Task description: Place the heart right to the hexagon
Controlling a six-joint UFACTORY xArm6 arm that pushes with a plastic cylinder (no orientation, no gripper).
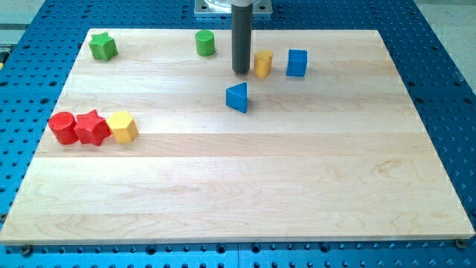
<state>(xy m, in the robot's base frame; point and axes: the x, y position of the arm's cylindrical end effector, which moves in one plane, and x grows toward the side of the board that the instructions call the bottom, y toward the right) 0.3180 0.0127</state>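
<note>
A yellow heart block [262,64] stands near the view's top, right of centre. A yellow hexagon [122,126] sits far off at the view's left, touching a red star [92,128]. My tip [240,72] rests on the board just left of the heart, very close to it or touching it. The hexagon's right side is free of blocks.
A red cylinder [63,127] sits left of the red star. A blue cube [297,62] stands right of the heart. A blue triangle [237,97] lies just below my tip. A green cylinder [205,43] and a green star [103,46] are along the top edge.
</note>
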